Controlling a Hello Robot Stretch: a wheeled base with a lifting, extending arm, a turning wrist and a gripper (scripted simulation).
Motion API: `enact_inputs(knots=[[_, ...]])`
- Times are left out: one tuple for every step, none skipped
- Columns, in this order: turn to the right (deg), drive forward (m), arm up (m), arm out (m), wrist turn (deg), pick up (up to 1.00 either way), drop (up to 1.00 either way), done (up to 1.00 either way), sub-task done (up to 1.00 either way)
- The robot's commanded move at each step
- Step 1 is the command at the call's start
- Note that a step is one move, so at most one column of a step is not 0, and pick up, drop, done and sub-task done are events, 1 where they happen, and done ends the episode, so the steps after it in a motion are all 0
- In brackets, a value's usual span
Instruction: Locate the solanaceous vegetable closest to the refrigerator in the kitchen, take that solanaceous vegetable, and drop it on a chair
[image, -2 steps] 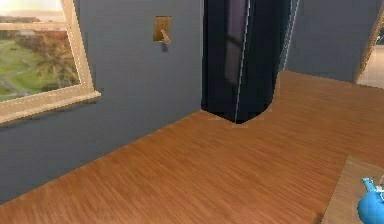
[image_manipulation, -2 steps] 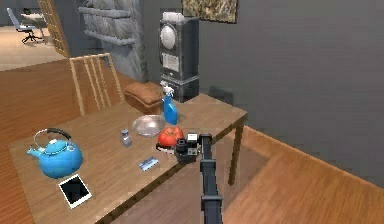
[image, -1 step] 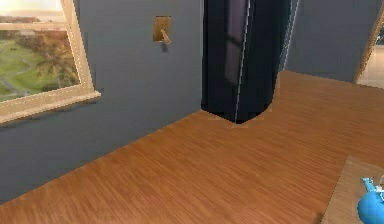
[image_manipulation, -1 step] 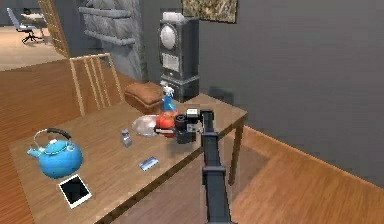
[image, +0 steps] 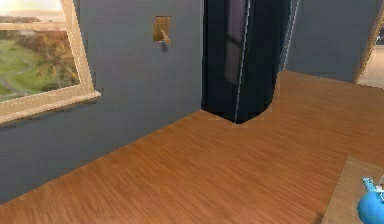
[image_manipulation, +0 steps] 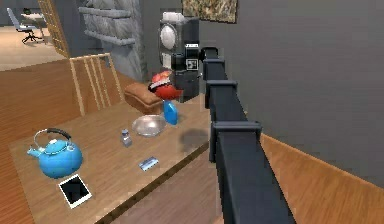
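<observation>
**Arm side view**
- Worktop (image_manipulation: 110, 175): wooden, with a slat-back wooden chair (image_manipulation: 95, 78) at its 11 o'clock edge.
- Blue kettle (image_manipulation: 55, 155): upright, at the worktop's 9 o'clock.
- Dark tablet (image_manipulation: 73, 190): lies flat at 7 o'clock, just beside the kettle.
- Small shaker (image_manipulation: 126, 137): upright, near the centre.
- Shallow grey bowl (image_manipulation: 150, 125): at the shaker's 2 o'clock.
- Small blue item (image_manipulation: 172, 113): just beside the bowl, at its 2 o'clock.
- Bread loaf (image_manipulation: 138, 96): at the bowl's 12 o'clock.
- Red item (image_manipulation: 160, 84): rounded and tomato-like, at the loaf's 2 o'clock, against the arm's far end.
- Arm (image_manipulation: 235, 150): a dark bar running up from 6 o'clock.
- End effector (image_manipulation: 174, 78): at the red item, with the loaf and worktop behind it. Whether it grips anything cannot be told.
- Stone chimney breast (image_manipulation: 115, 25): beyond the chair.

**Forward view**
- Dark refrigerator (image: 245, 55): at 12 o'clock, against the blue-grey wall.
- Light switch (image: 162, 30): at the refrigerator's 9 o'clock.
- Window (image: 40, 55): at 10 o'clock, looking onto green landscape.
- Wood floor (image: 200, 160).
</observation>
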Motion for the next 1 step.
enact_inputs(knots=[[0.0,0.00,0.00,0.00,-45.0,0.00,0.00,0.00,0.00]])
